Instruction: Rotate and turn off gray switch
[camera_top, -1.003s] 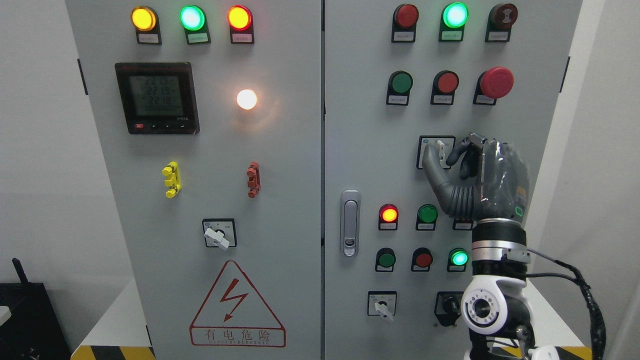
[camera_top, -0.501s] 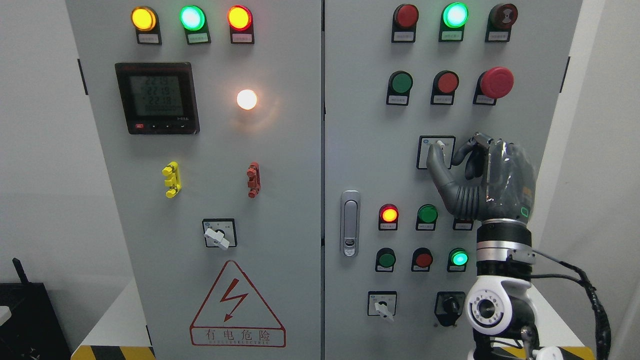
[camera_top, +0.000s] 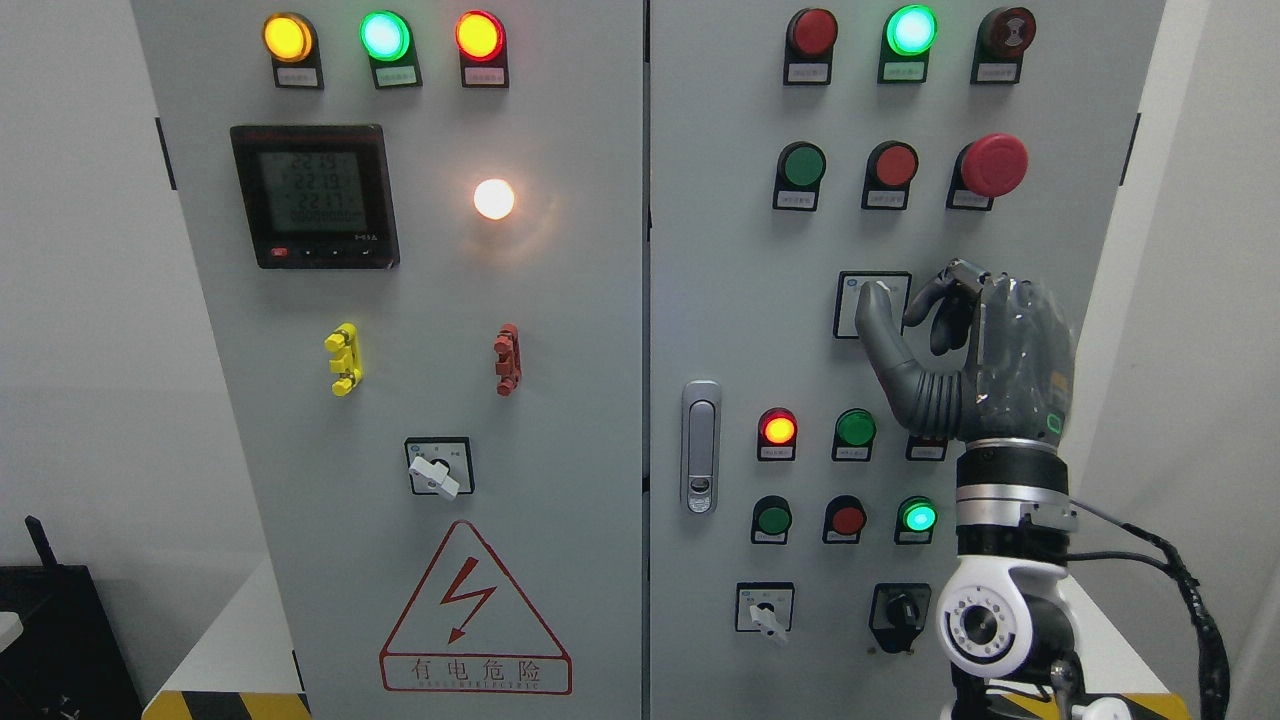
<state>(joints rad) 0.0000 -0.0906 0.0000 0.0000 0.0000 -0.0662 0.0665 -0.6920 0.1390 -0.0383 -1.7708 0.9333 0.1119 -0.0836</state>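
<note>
White walls framed a big gray electrical cabinet (camera_top: 560, 400), two doors wide, standing on a white table (camera_top: 230, 650) with hazard striping at its edge. Lamps glowed across the top, a digital meter (camera_top: 313, 195) sat on the left door, a red mushroom button (camera_top: 992, 165) on the right. Up from the lower right rose the right hand (camera_top: 960, 350), dark and jointed, on a white-and-silver wrist.

And there was the target: the gray switch (camera_top: 878, 292), a small pale lever knob on a square black-framed plate, mid-height on the right door. The thumb covered its left side while the curled fingers (camera_top: 945, 300) closed in from the right; whether they truly pinched it could not be told from this angle.

By the look of it, the knob was rigid plastic, light, smooth and narrow, likely spring-detented and so stiff to turn. The best hold seemed across the lever's flat sides, thumb opposing forefinger, twisting from the wrist; a loose pinch risked slipping off.
</note>
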